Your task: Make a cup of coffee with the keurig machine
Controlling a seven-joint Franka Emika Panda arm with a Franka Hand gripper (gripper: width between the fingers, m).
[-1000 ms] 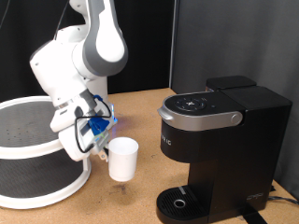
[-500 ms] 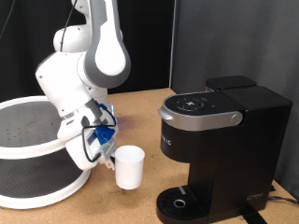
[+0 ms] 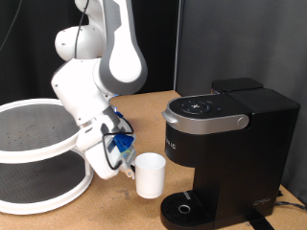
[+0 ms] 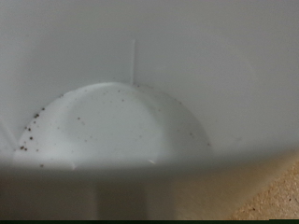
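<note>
Mug carried low toward the coffee maker's drip tray

Nearest the camera in the exterior view, the round drip tray [image 3: 184, 208] sits bare at the foot of the coffee maker [image 3: 230, 153]; just to its left the white cup [image 3: 150, 175] hangs upright a little above the wooden table [image 3: 144, 110], pinched at its left side by the gripper [image 3: 126, 165]. The wrist view is filled by the cup's [image 4: 140, 112] pale inside, dotted with dark specks, so the fingers themselves are hidden there. Behind, on the left, stands a white two-tier rack [image 3: 38, 144]. To do this well, I judge the cup should be kept level and low enough to pass under the brew head, and centred over the tray.
</note>
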